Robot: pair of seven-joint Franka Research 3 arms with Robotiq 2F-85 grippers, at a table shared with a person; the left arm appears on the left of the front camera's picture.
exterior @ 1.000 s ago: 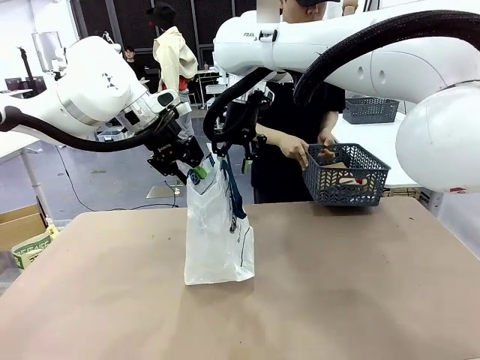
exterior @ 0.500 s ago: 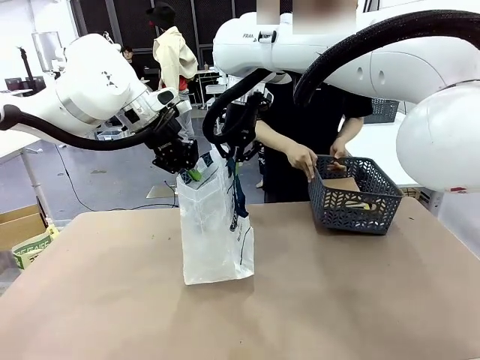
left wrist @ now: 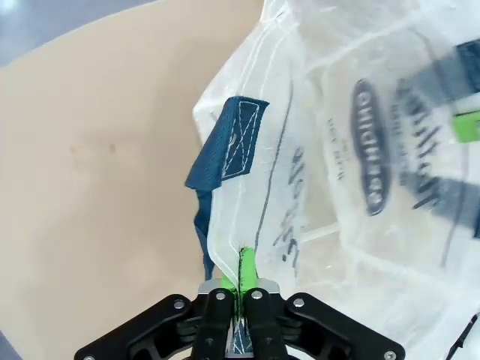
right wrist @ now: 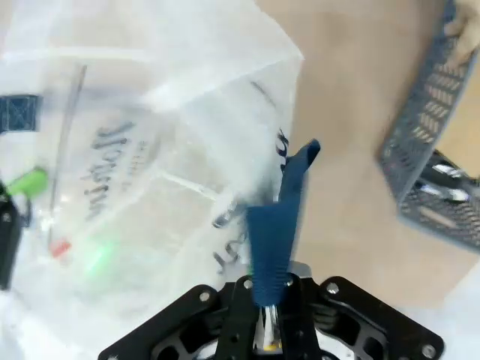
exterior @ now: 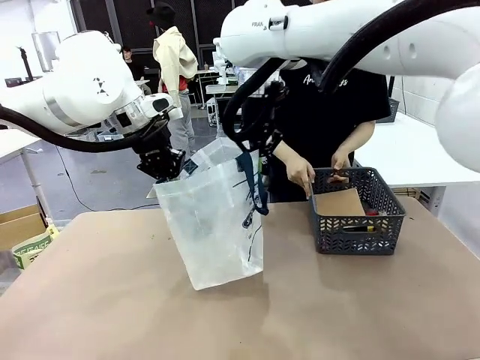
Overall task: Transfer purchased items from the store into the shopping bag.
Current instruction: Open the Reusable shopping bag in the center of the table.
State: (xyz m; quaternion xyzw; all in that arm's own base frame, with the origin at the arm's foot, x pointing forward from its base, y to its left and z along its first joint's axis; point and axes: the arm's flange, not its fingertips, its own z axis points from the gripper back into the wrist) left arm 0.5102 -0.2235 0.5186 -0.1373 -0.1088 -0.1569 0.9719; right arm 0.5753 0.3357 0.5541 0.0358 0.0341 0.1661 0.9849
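Shopping bag (exterior: 214, 225), opening step: left fingers (left wrist: 245, 274) pinching its rim, right fingers (right wrist: 234, 300) pinching its navy strap (right wrist: 276, 225), are holding it open between them; purchased items (exterior: 339, 202) are lying in the basket (exterior: 360, 234) beyond, so steady holding is probably needed next.

The shopping bag (exterior: 214, 225) is translucent clear plastic with navy blue handles (right wrist: 274, 225), a dark oval logo (left wrist: 371, 150) lettered white, dark script (left wrist: 289, 202) and a small red tag (right wrist: 60, 247); the left hand (left wrist: 241, 262) is black with green pads (left wrist: 246, 274); the basket (exterior: 356, 240) is dark grey mesh; the box (exterior: 341, 202) in it plain brown; the desk (exterior: 360, 315) tan.
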